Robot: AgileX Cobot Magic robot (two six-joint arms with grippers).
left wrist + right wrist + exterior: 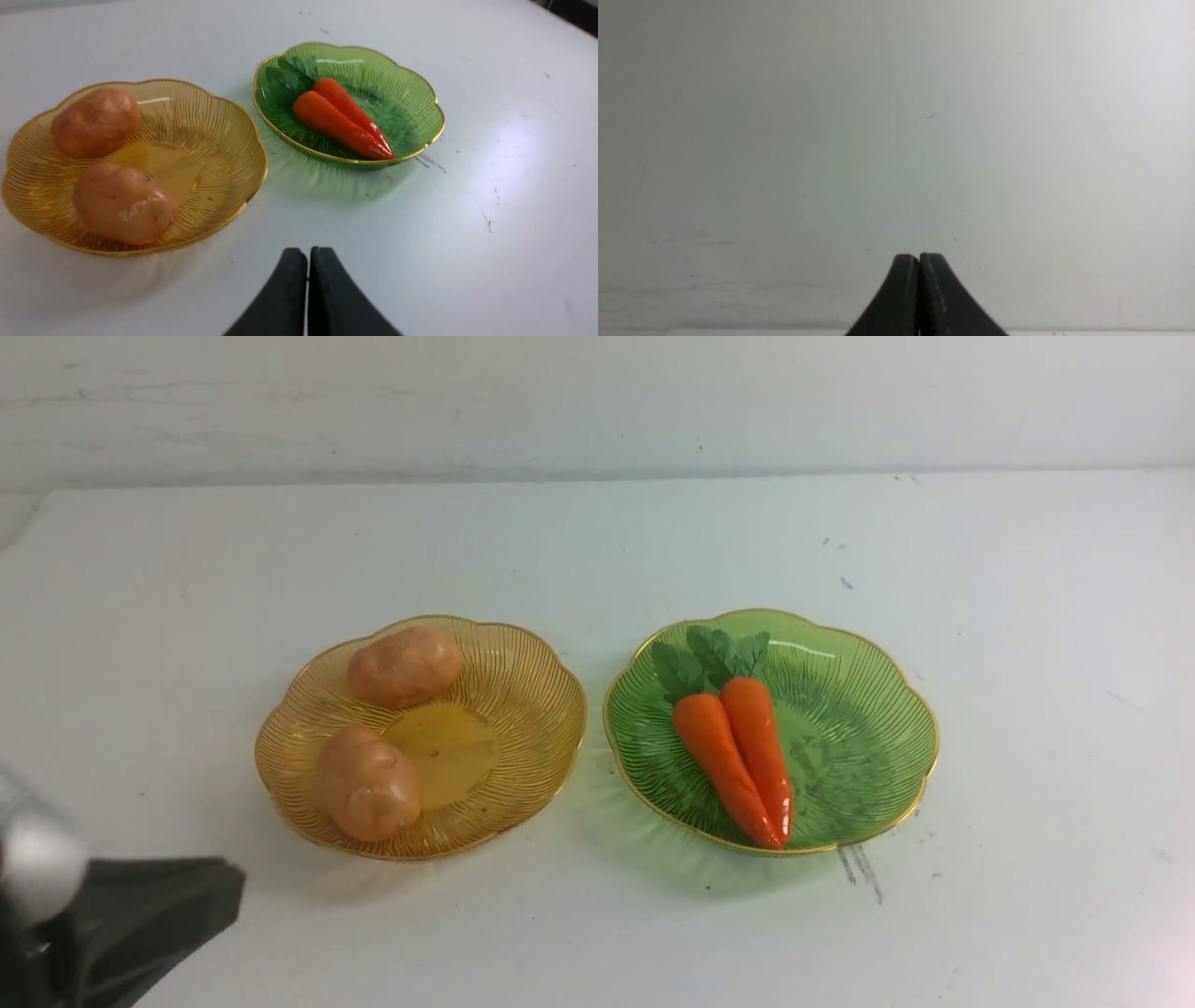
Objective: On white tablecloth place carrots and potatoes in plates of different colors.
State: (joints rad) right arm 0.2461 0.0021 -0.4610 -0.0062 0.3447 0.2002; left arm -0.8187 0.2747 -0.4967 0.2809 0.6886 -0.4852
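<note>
Potatoes (366, 782) and carrots (738, 751) are lying in unlabelled plates (551, 705) on scuffed white tablecloth (597, 915); left gripper (308, 254) and right gripper (919, 257) are sitting pressed together, empty.

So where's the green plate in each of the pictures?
Front view: the green plate sits right of centre, holding both carrots.
Left wrist view: the green plate is in the upper middle, carrots inside.
Right wrist view: not in it; only the shut right claw over white.
Shared landmark: the yellow plate with two potatoes, right beside it.
</note>
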